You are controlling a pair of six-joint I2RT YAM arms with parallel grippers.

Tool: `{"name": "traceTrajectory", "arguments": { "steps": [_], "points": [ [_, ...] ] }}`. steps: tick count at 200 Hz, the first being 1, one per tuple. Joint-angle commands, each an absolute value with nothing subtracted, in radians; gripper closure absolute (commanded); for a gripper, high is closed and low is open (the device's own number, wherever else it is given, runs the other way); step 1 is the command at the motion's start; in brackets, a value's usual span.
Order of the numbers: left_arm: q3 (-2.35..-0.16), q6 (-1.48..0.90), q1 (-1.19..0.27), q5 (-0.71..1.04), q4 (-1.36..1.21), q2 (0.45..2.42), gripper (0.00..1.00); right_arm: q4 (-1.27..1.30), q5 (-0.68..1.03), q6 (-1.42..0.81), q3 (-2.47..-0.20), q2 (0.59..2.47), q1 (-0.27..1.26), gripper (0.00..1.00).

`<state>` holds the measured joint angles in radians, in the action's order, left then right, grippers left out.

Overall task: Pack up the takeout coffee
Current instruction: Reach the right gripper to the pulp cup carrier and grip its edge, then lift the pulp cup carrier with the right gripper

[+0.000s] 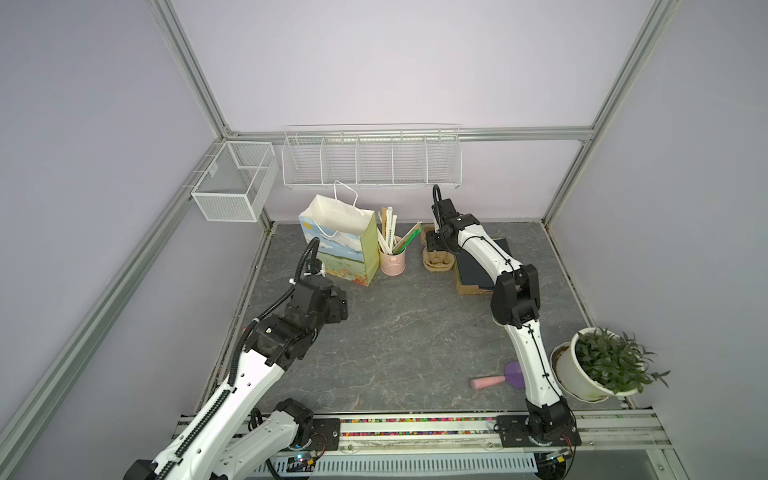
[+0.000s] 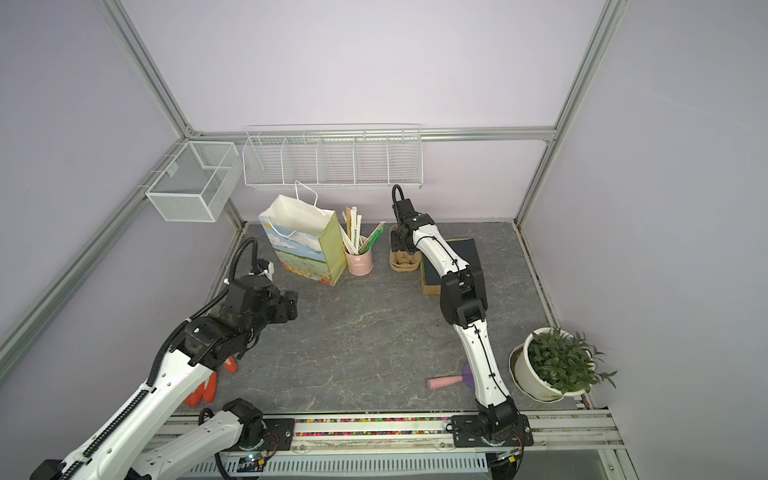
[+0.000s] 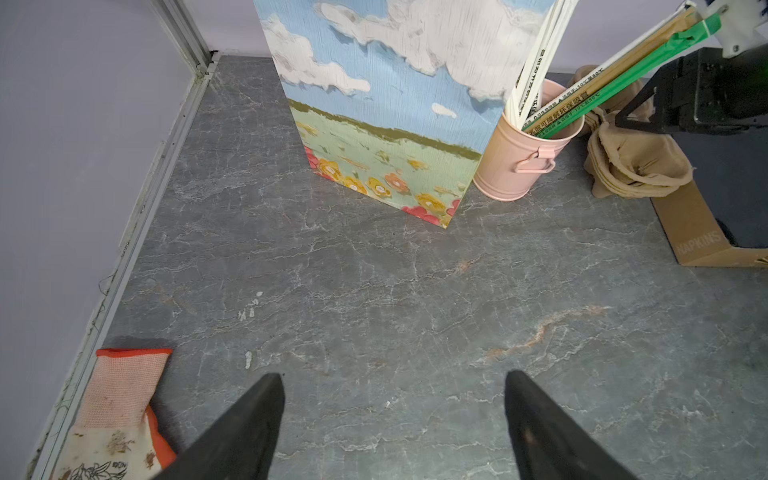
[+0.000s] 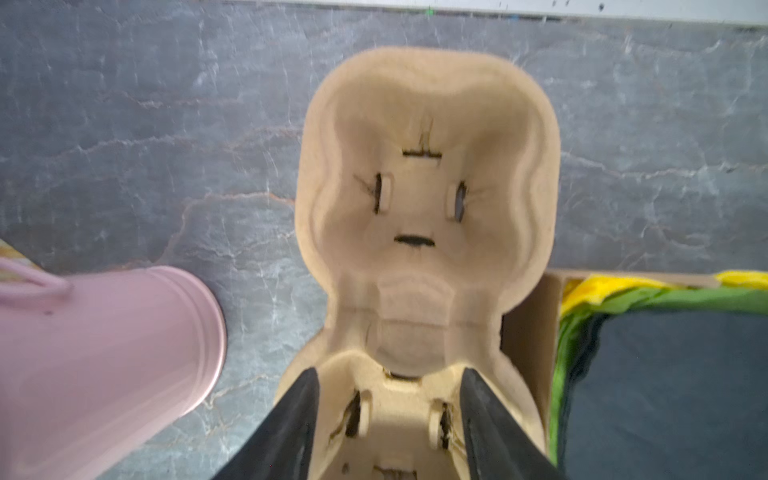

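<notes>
The takeout coffee shows in no view. My right gripper (image 4: 388, 372) hangs low over a stack of tan pulp cup carriers (image 4: 424, 166) at the back of the table (image 1: 407, 332). Its fingers stand apart over the carrier's nearer pocket, and nothing is pinched between them. In both top views the same gripper (image 1: 436, 245) covers part of the carrier stack (image 1: 436, 264). My left gripper (image 3: 394, 376) is open and empty above bare table, in front of a painted paper bag (image 3: 395, 104). The bag (image 1: 345, 245) stands upright with its mouth open.
A pink bucket (image 1: 392, 262) of straws stands between bag and carriers. A cardboard napkins box (image 3: 698, 232) lies beside the carriers under my right arm. A potted plant (image 1: 598, 365) and a pink-handled scoop (image 1: 494, 380) sit at the front right, and a glove (image 3: 120, 399) at the front left. Wire baskets (image 1: 370, 162) hang on the back wall.
</notes>
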<state>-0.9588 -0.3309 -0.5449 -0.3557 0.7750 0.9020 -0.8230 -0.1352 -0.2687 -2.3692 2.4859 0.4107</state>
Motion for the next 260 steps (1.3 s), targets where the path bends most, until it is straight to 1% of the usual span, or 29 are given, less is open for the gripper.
{"name": "traceTrajectory", "arguments": {
  "steps": [1, 79, 117, 166, 194, 227, 260],
  "points": [
    [-0.95, -0.315, -0.54, -0.375, 0.775, 0.907, 0.16, -0.846, -0.152, -0.242, -2.404, 2.522, 0.415, 0.46],
    [-0.95, -0.313, -0.537, -0.374, 0.773, 0.914, 0.17, -0.822, -0.16, -0.234, -2.44, 2.56, 0.403, 0.49],
    [-0.951, -0.311, -0.534, -0.373, 0.772, 0.914, 0.17, -0.812, -0.162, -0.227, -2.456, 2.576, 0.399, 0.57],
    [-0.952, -0.312, -0.531, -0.371, 0.772, 0.92, 0.17, -0.816, -0.161, -0.228, -2.474, 2.593, 0.399, 0.58],
    [-0.953, -0.31, -0.528, -0.371, 0.772, 0.918, 0.17, -0.821, -0.165, -0.23, -2.474, 2.584, 0.397, 0.62],
    [-0.953, -0.31, -0.523, -0.365, 0.772, 0.918, 0.17, -0.824, -0.159, -0.228, -2.474, 2.582, 0.397, 0.62],
    [-0.951, -0.31, -0.523, -0.361, 0.77, 0.916, 0.17, -0.829, -0.164, -0.225, -2.474, 2.591, 0.397, 0.58]
  ]
}}
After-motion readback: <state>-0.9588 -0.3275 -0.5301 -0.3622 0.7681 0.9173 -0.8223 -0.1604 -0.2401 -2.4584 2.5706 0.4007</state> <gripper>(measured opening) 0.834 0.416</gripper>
